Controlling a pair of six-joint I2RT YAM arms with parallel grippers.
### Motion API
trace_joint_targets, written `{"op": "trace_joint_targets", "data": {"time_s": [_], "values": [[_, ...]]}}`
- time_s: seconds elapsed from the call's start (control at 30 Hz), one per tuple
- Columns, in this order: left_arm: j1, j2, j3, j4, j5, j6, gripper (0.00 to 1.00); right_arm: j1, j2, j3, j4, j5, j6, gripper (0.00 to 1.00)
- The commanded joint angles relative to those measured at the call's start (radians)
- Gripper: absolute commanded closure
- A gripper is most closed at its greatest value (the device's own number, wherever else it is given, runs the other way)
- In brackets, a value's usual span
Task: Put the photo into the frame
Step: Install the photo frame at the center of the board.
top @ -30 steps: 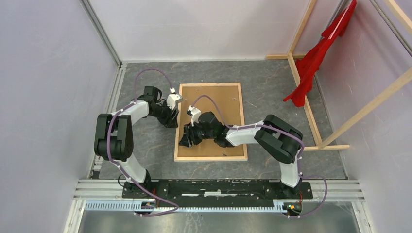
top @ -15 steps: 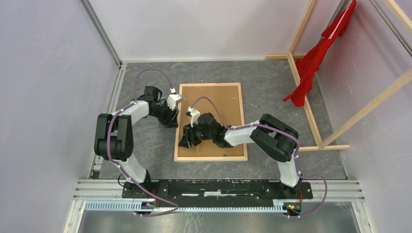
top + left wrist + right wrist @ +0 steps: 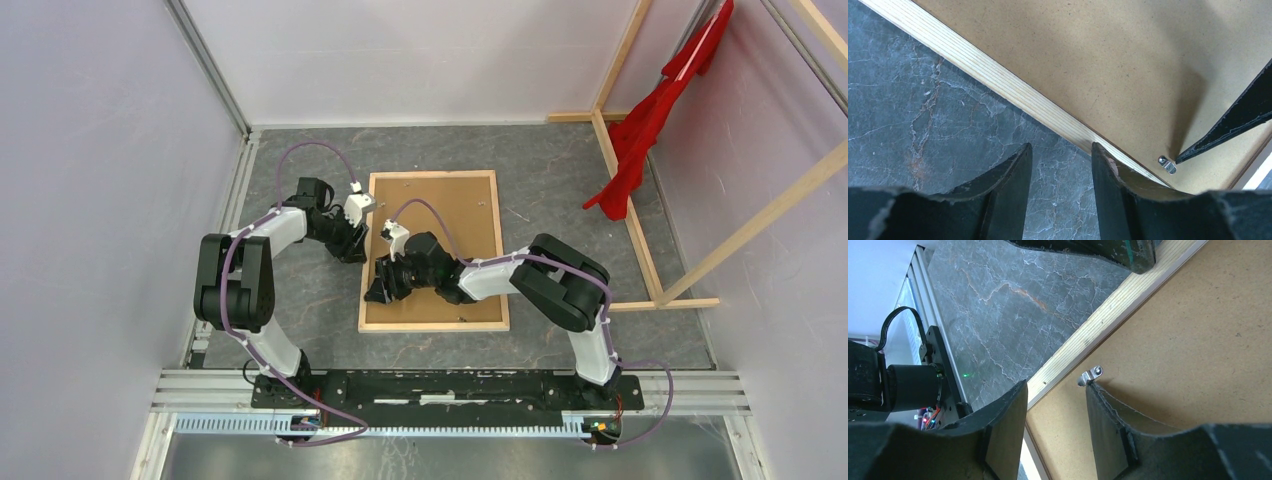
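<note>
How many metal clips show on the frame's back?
Several, one of them a small clip on the board, beside the wooden border of the frame, at a fingertip of the right tool. Others may be hidden under the arms or too small to see from above.

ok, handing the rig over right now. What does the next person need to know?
Left gripper: open, empty, at the left border of the frame.
Right gripper: open, empty, one fingertip against a metal tab on that same border.
The frame lies back up, with the backing board seated in it.
The photo is not visible; it may be under the board, but that cannot be confirmed.
Left to do: probably turn the tabs to lock the board.
</note>
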Motion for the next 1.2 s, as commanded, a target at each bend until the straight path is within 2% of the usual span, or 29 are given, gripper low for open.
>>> {"op": "trace_joint_targets", "data": {"time_s": [0.0, 0.37, 0.67, 1.17], "values": [[-0.002, 0.013, -0.016, 0.016, -0.103, 0.047, 0.47, 0.008, 0.027, 0.031, 0.003, -0.009, 0.007, 0.48], [-0.002, 0.003, -0.02, 0.013, -0.109, 0.057, 0.48, 0.006, 0.037, 0.039, 0.001, -0.004, 0.021, 0.5], [-0.002, 0.0, -0.026, 0.011, -0.111, 0.063, 0.49, 0.01, 0.05, 0.027, 0.021, 0.025, 0.058, 0.56], [-0.003, 0.002, -0.024, 0.003, -0.109, 0.075, 0.5, 0.004, 0.078, 0.068, -0.019, 0.079, 0.03, 0.58]]}}
